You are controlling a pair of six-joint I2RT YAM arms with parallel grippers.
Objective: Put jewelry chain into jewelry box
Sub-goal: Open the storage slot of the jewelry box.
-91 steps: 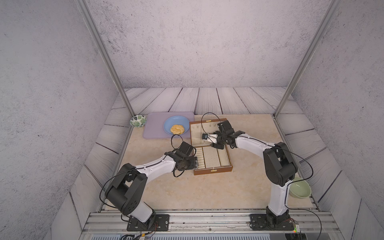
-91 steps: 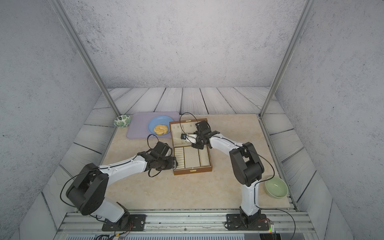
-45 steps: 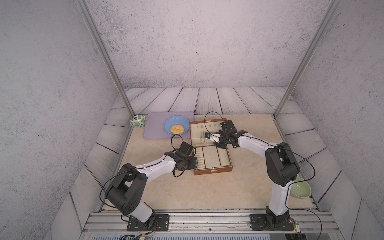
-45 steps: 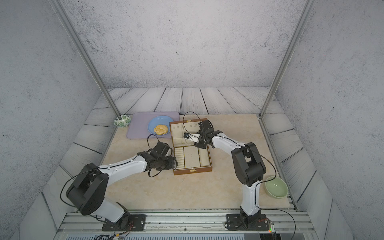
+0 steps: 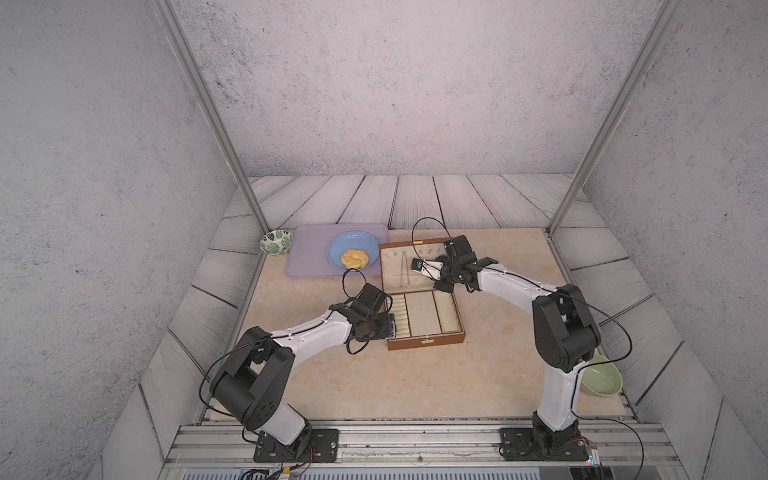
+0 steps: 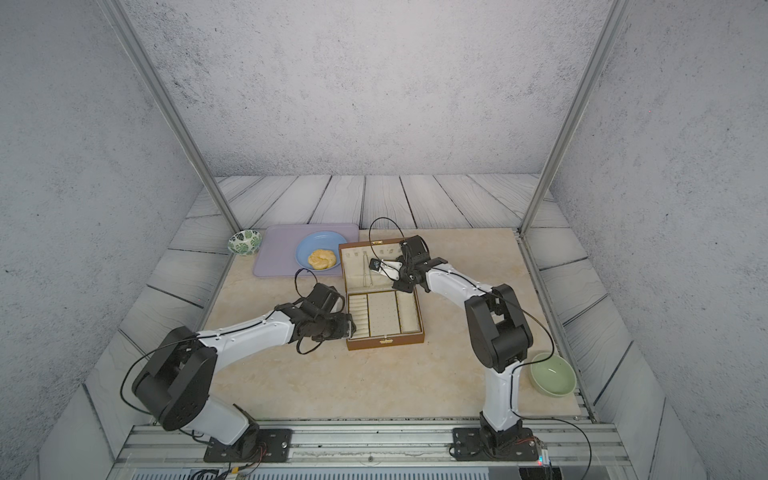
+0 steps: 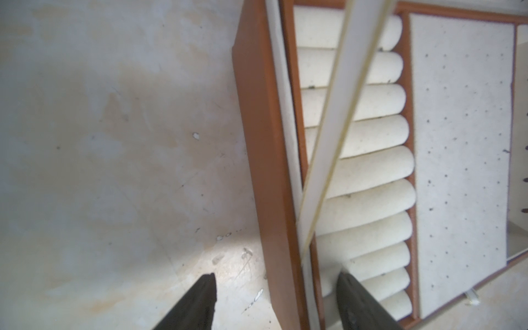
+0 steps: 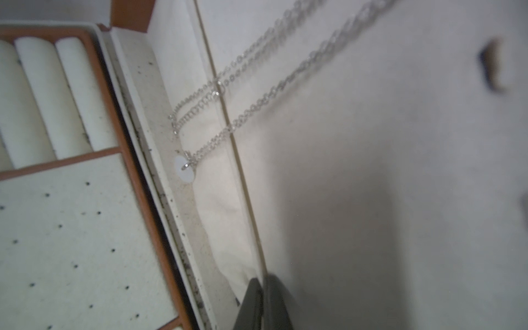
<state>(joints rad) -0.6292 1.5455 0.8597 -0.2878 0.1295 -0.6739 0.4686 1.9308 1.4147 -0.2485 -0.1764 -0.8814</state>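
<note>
**Chain hangs in open lid; left jaws wide, right jaws shut**

Far-left corner of the table (image 5: 374,386): a leaf-patterned bowl (image 5: 275,242). Just beside it, along the far edge, is a lilac tray (image 5: 305,259). It carries a blue plate (image 5: 345,249) with a round golden pastry (image 5: 354,258) on it.

The left gripper (image 7: 277,288) is low at the left side of the jewelry box (image 5: 426,338). Its jaws stand well apart and straddle the box's left wall, one fingertip over bare table outside, the other over the ring rolls inside. A gap shows on each side of the wall, so nothing is gripped. A pale ribbon strap (image 7: 337,128) crosses the ring rolls at a slant.

The box sits mid-table, nearer the far edge. Its lid is open toward the far edge and its gold clasp faces the near edge. The jewelry chain (image 8: 258,107) is in the box lid. Fine silver strands run down the cream lining, and the lower end, with a small white disc, lies over the pocket by the hinge.

The right gripper (image 8: 261,288) is over the lid, to the right of the chain and not touching it. Its jaws are pressed together with the pocket's corded edge between them. The tip sits at the pocket's corded edge.

Right edge, toward the near corner: a green bowl (image 5: 600,376), partly hidden behind the right arm.
</note>
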